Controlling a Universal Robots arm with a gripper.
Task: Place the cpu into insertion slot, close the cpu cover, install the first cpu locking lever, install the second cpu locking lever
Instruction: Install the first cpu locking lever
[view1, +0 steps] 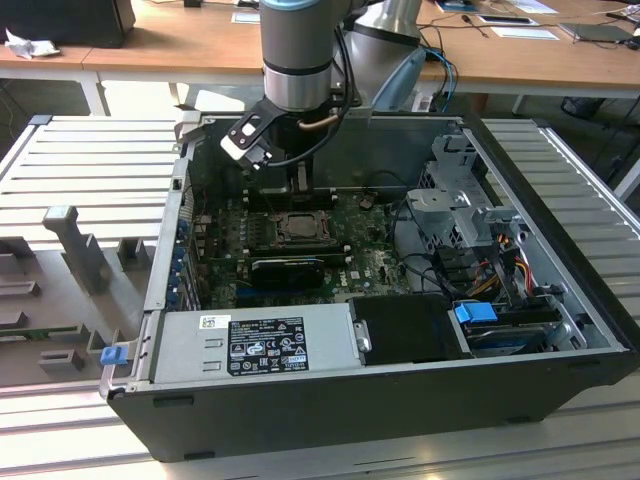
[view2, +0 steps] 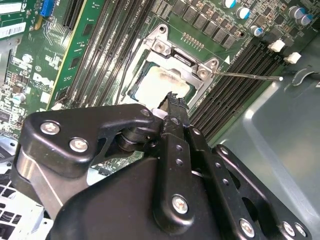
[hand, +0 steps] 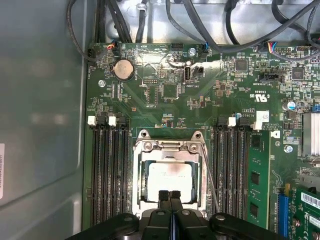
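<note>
The cpu (hand: 169, 174) lies flat in the socket, its silver top smeared with pale paste; the second wrist view has it at cpu (view2: 159, 85). The cpu cover (hand: 170, 148) lies down around it as a metal frame with a square window, also seen as cover (view2: 181, 61). One thin wire locking lever (hand: 209, 172) runs along the socket's side, and its free end sticks out over the memory slots as lever (view2: 250, 76). My gripper (hand: 170, 195) hangs just above the socket's edge, fingers pressed together with nothing between them. The exterior view has the gripper (view1: 298, 188) over the socket (view1: 300, 226).
Memory slots (hand: 107, 170) flank the socket on both sides. Black cables (hand: 200, 25) cross above the green board. The case's grey wall (hand: 40, 115) stands close beside the board. A power supply (view1: 255, 340) and drive cage (view1: 455, 205) fill the rest of the open case.
</note>
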